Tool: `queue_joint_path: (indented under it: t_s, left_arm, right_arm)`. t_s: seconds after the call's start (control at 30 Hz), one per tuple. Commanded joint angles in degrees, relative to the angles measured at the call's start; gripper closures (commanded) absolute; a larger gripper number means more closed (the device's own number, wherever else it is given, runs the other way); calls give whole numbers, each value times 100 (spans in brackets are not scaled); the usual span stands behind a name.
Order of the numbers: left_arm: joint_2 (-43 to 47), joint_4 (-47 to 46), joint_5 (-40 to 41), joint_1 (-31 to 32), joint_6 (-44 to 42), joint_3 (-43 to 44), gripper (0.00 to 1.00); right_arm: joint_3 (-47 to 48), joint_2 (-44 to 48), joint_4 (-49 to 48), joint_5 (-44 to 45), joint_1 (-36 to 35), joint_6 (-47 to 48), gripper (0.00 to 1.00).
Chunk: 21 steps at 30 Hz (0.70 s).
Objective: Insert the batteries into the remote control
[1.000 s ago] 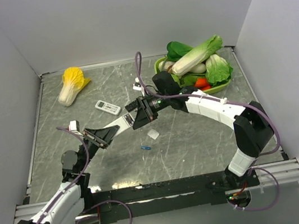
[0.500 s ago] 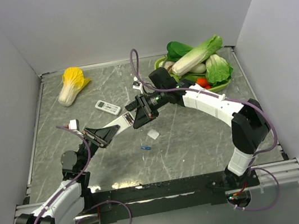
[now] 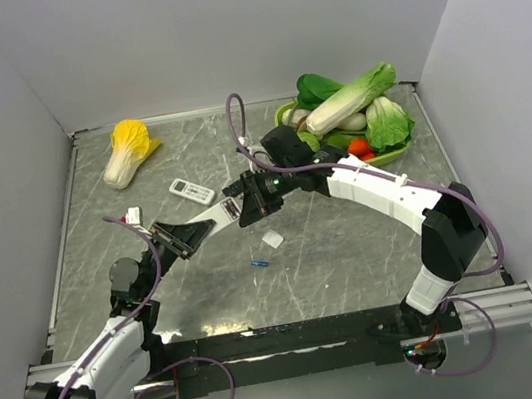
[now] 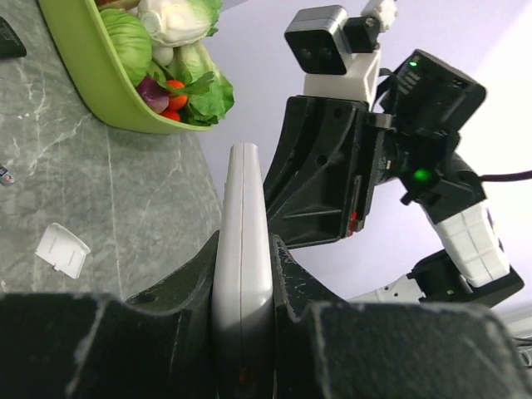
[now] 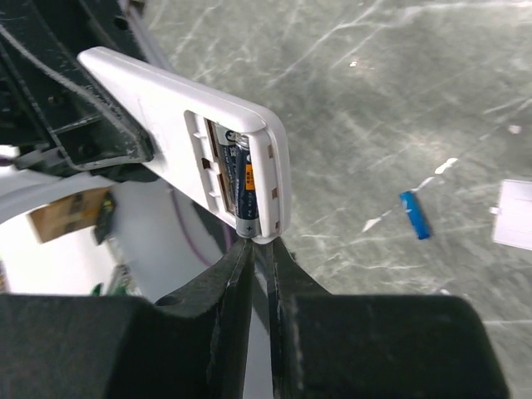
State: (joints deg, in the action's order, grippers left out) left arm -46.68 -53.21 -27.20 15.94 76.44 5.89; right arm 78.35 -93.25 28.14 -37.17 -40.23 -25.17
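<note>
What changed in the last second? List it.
The right gripper shifted slightly left at the remote control's open battery bay, jaws narrowing. The left gripper kept clamping it; the loose battery and cover stayed put.

Above mid-table: remote control (image 3: 213, 218), left gripper (image 3: 190, 234) at its 8 o'clock end, right gripper (image 3: 239, 210) at its 2 o'clock end, two batteries (image 5: 247, 179) in its compartment. On the table (image 3: 354, 246), cover (image 3: 272, 239) and loose battery (image 3: 259, 262) at its 5 o'clock. Small remote (image 3: 186, 190) at 11 o'clock, cabbage (image 3: 129, 150) beyond; bowl (image 3: 392, 153) at 2 o'clock.
</note>
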Motion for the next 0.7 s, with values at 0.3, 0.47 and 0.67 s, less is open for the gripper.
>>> queue_joint_path:
  t_s: [0.3,0.47,0.67]
  left_arm:
    - [255,-287,-682,163,108,694,99]
    - [211,-172,-611,155,81,677,99]
    - [194,-137,-593,146,64,641,99]
  right_arm:
    - [-512,202,-773,1643,-310,856,79]
    - [-987,509,-1188,1257,-249,1040,75]
    - [-1567,1098,-1864,352,181,909,57]
